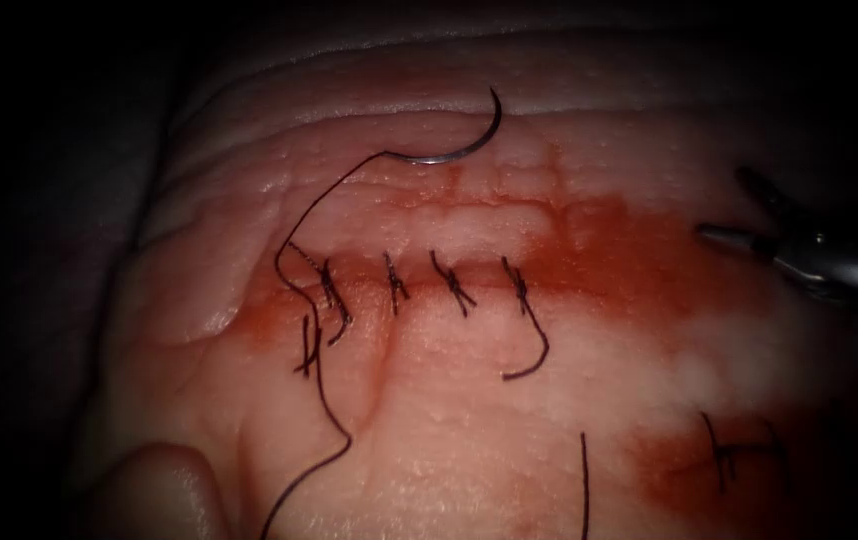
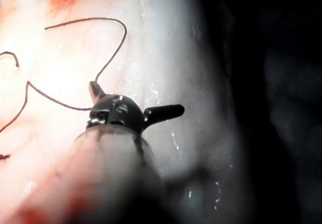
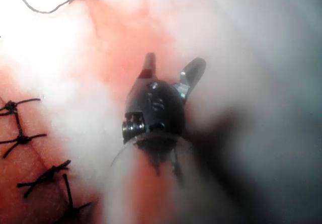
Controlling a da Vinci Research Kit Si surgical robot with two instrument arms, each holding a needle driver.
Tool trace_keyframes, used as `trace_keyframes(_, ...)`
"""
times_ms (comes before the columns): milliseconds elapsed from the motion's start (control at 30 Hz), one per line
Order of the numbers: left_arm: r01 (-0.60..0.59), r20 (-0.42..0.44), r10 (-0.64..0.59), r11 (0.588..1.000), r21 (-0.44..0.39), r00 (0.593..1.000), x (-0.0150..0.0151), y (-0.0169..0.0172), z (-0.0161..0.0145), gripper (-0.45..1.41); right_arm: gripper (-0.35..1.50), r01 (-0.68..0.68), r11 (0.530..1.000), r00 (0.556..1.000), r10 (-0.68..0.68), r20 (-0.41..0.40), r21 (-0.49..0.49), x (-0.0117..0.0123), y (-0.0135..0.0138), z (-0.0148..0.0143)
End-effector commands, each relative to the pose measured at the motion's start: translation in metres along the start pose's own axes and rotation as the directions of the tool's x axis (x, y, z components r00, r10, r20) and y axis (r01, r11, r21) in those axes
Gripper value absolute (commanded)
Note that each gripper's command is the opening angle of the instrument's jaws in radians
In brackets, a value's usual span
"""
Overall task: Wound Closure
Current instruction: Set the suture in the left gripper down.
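The curved needle (image 1: 459, 143) lies free on the tissue (image 1: 469, 420) just beyond the stitched cut (image 1: 419, 285), with neither tool holding it and no part of it in the tissue. Its thread (image 1: 301, 225) runs from the needle's left end down past the leftmost stitch toward the near edge. My right tool (image 1: 729, 205) hovers right of the cut with jaws open and empty; they also stand spread in the right wrist view (image 3: 173, 65). My left tool (image 2: 136, 99) has its jaws wide open, holding nothing, with the thread (image 2: 115, 48) lying on the tissue behind it.
Several knotted stitches (image 1: 459, 290) with cut ends cross the cut. Red fluid (image 1: 629, 260) stains its right part. A separate stitch (image 1: 734, 450) sits at the near right, and a loose thread end (image 1: 584, 480) lies near the front.
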Motion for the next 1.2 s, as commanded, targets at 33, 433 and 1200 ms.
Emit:
trace_keyframes(33,0.005,-0.016,-0.005,1.000,0.009,1.000,0.0003,-0.0003,0.0001,1.25,1.08,-0.002,1.000,1.000,0.002,-0.001,0.002,-0.0003,-0.0009,0.0007)
trace_keyframes(433,0.059,-0.178,-0.053,0.998,0.032,0.983,0.0067,-0.0012,-0.0109,1.31,1.16,-0.002,1.000,1.000,0.002,-0.003,0.003,-0.0003,-0.0013,0.0005)
trace_keyframes(1200,0.227,-0.269,-0.132,0.905,0.360,0.954,0.0111,-0.0059,-0.0196,0.83,1.13,-0.011,0.999,1.000,0.011,-0.008,0.047,0.0014,-0.0033,-0.0005)
